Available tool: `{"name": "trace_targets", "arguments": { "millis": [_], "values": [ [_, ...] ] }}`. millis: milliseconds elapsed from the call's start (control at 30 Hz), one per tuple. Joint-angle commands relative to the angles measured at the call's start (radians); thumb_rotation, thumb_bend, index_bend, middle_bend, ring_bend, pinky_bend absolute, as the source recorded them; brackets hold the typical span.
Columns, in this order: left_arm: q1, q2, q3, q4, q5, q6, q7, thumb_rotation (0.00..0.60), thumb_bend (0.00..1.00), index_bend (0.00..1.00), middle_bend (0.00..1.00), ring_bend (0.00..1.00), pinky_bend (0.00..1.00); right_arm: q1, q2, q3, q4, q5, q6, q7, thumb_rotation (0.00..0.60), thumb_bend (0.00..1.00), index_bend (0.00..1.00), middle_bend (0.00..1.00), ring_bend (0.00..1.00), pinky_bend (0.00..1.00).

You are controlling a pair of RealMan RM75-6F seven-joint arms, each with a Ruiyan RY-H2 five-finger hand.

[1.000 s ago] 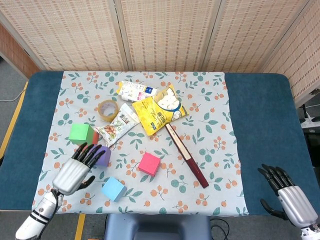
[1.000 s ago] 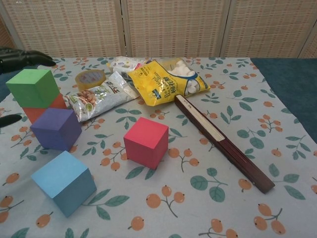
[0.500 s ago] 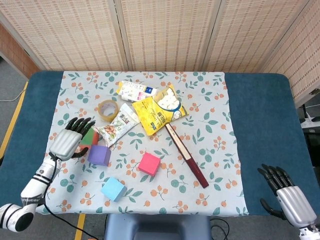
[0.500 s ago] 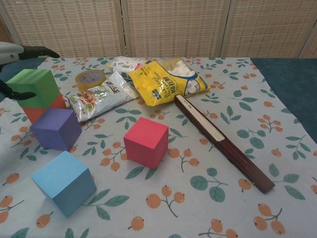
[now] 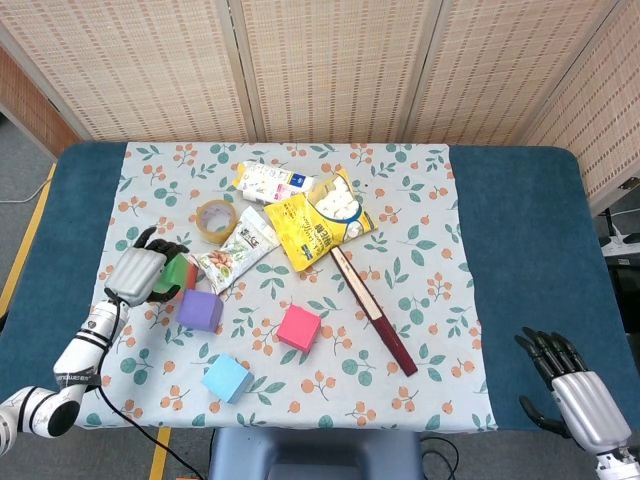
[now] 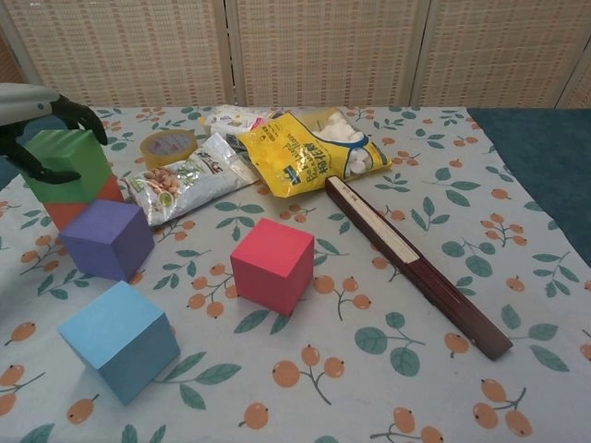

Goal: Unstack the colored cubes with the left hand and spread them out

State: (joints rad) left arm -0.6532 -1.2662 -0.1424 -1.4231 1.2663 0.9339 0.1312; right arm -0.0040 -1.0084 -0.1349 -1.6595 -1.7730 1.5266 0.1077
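1. Gripping the green cube (image 6: 66, 166), the left hand (image 5: 137, 273) sits at the left side of the table, its dark fingers (image 6: 79, 113) curled over the cube's top and its thumb against the near left face.
2. That green cube rests on a red cube (image 6: 81, 205), of which only a strip shows below it; in the chest view the green one looks slightly tilted, though the angle makes that hard to judge.
3. Just in front of this stack of 2 stands a purple cube (image 6: 108, 240), close to the red one; whether they touch I cannot tell.
4. A light blue cube (image 6: 120, 340) lies nearer the table's front edge, apart from the purple one.
5. A pink cube (image 6: 273, 265) stands by itself toward the middle of the flowered tablecloth (image 5: 430, 250).
6. The right hand (image 5: 577, 394) hovers over the table's front right corner, fingers spread and holding nothing.
7. Behind the cubes lie a roll of tape (image 5: 216, 220), a packet of nuts (image 5: 233, 254), a yellow snack bag (image 5: 318, 230) and a white carton (image 5: 271, 181).
8. A dark closed folding fan (image 5: 373, 309) lies slantwise to the right of the pink cube.
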Motion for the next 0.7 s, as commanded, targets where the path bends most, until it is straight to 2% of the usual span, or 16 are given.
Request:
{"name": "trace_targets", "arguments": {
  "millis": [33, 167, 367, 533, 700],
  "values": [
    [0.002, -0.003, 0.002, 0.008, 0.018, 0.016, -0.013, 0.600, 0.37, 0.42, 0.53, 0.37, 0.07, 0.000, 0.001, -0.001, 0.000, -0.002, 0.000, 0.000, 0.600, 0.29, 0.00, 0.00, 0.00, 0.00],
    [0.011, 0.016, 0.003, -0.017, 0.042, 0.049, -0.016, 0.600, 0.39, 0.45, 0.55, 0.40, 0.10, -0.001, 0.001, -0.002, 0.000, -0.005, 0.002, -0.001, 0.600, 0.29, 0.00, 0.00, 0.00, 0.00],
    [0.069, 0.101, 0.032, -0.127, 0.122, 0.164, 0.014, 0.600, 0.39, 0.45, 0.55, 0.43, 0.13, 0.000, 0.000, -0.009, 0.001, -0.018, 0.000, 0.002, 0.600, 0.29, 0.00, 0.00, 0.00, 0.00],
    [0.155, 0.169, 0.108, -0.204, 0.190, 0.248, 0.041, 0.600, 0.39, 0.46, 0.55, 0.43, 0.14, 0.003, -0.003, -0.014, 0.001, -0.026, -0.007, 0.001, 0.600, 0.29, 0.00, 0.00, 0.00, 0.00],
    [0.221, 0.150, 0.174, -0.182, 0.230, 0.280, 0.021, 0.600, 0.39, 0.41, 0.51, 0.43, 0.12, 0.009, -0.004, -0.023, 0.001, -0.037, -0.019, 0.009, 0.600, 0.29, 0.00, 0.00, 0.00, 0.00]
  ]
}}
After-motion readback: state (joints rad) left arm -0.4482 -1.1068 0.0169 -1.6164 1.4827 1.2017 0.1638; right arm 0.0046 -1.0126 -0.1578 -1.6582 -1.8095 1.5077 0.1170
